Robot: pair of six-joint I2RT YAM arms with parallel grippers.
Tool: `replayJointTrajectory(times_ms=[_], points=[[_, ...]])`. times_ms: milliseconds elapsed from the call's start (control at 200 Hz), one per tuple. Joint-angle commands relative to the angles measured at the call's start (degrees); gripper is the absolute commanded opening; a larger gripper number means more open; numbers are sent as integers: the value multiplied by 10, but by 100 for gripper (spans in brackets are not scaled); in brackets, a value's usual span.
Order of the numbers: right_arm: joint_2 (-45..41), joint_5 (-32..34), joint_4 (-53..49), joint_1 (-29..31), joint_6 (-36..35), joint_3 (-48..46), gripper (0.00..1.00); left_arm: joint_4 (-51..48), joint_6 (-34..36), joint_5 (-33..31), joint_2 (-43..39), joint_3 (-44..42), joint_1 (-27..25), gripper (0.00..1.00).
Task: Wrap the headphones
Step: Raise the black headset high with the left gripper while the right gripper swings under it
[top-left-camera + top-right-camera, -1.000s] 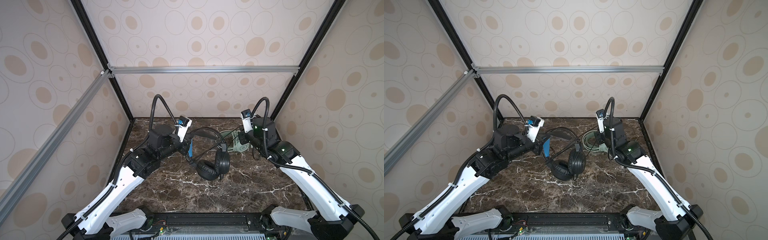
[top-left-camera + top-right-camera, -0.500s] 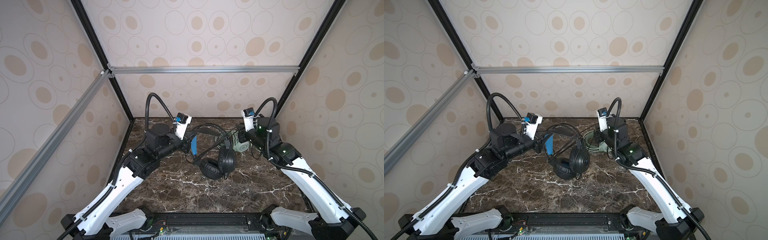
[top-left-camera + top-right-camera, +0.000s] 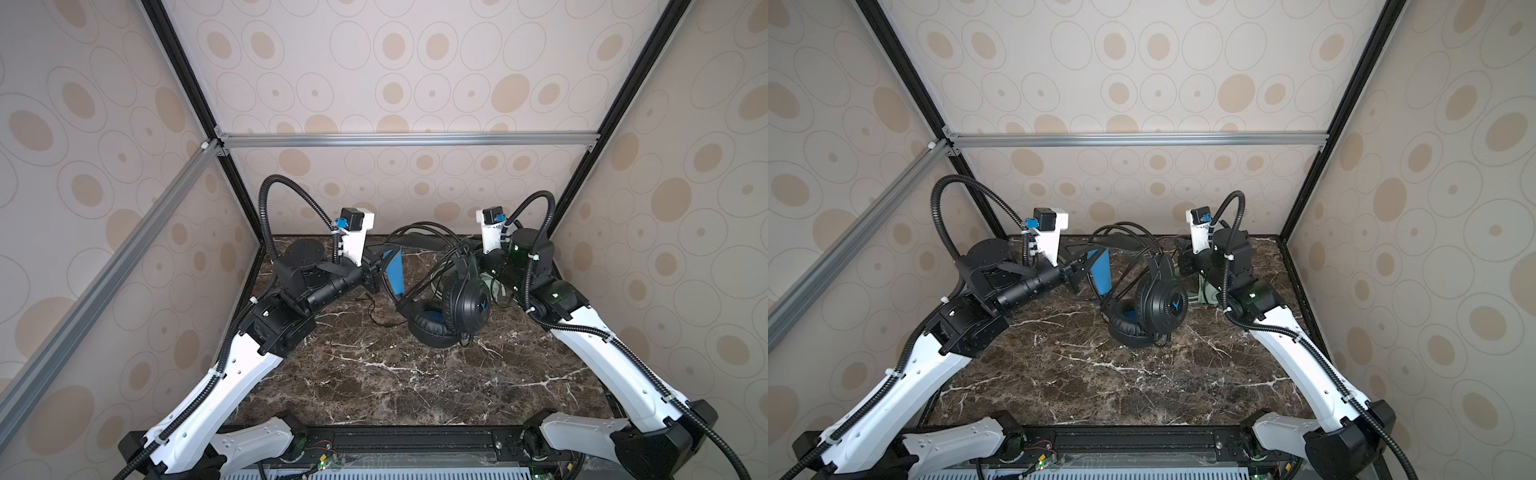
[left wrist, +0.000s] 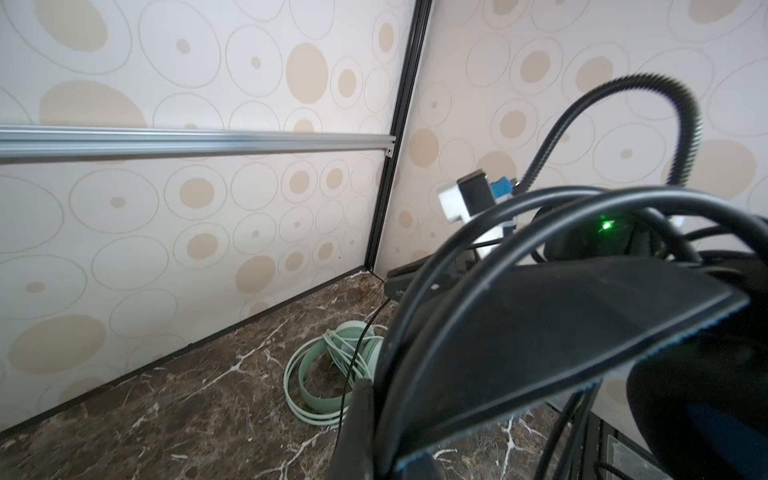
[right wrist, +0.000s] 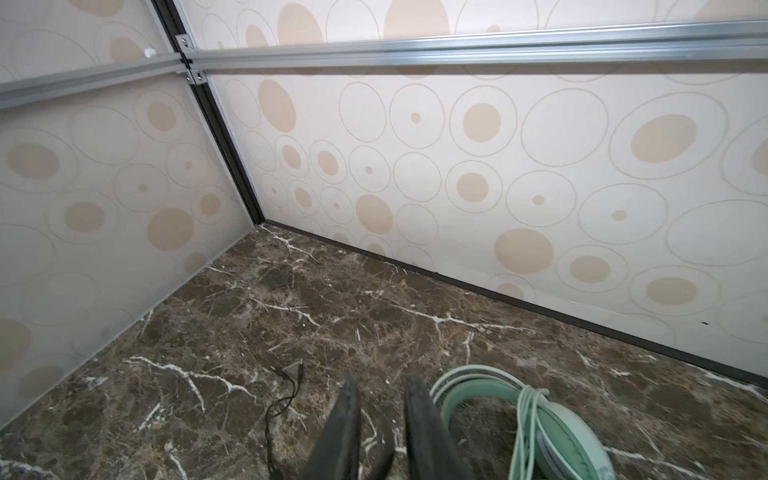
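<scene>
The black headphones [image 3: 462,308] hang tilted above the marble in both top views, ear cups [image 3: 1160,309] low and the blue-lined headband [image 3: 395,272] high. My left gripper [image 3: 380,266] is shut on that headband, which fills the left wrist view [image 4: 561,332] with black cord loops [image 4: 490,249] draped over it. The cord's thin tail [image 5: 286,386] trails on the marble. The mint-green headphones [image 5: 540,428], wound in their pale cord, lie at the back right [image 4: 328,374]. Beside their band my right gripper [image 5: 382,390] stands open with a narrow gap.
The dark marble tabletop [image 3: 374,386] is boxed in by patterned walls at the back and both sides. An aluminium rail [image 3: 407,139] crosses the back wall, well above the arms. The right arm's wrist [image 3: 1229,257] stands over the green headset.
My left gripper has carried the black headphones up and toward the back right. The right gripper's fingers have drawn slightly apart.
</scene>
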Motion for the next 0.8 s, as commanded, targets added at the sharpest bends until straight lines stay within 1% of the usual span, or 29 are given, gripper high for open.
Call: replayJointTrajectory(times_ms=[0,110,245,445,585,790], points=[[16,-48,63,-4,35,-1,22,84,-43,7,-1,39,2,0],[44,-80,87,-3,53,5,20,105,-58,1,12,49,1,0],[75,-120,132,-4,81,2,20,154,-78,-14,15,39,1,0],[130,-153,185,-3,111,11,20,167,-84,-16,32,55,1,0],[174,-161,222,2,132,20,20,172,-90,-15,39,62,0,0],[229,-159,234,16,129,44,19,182,-95,-16,49,80,0,0]])
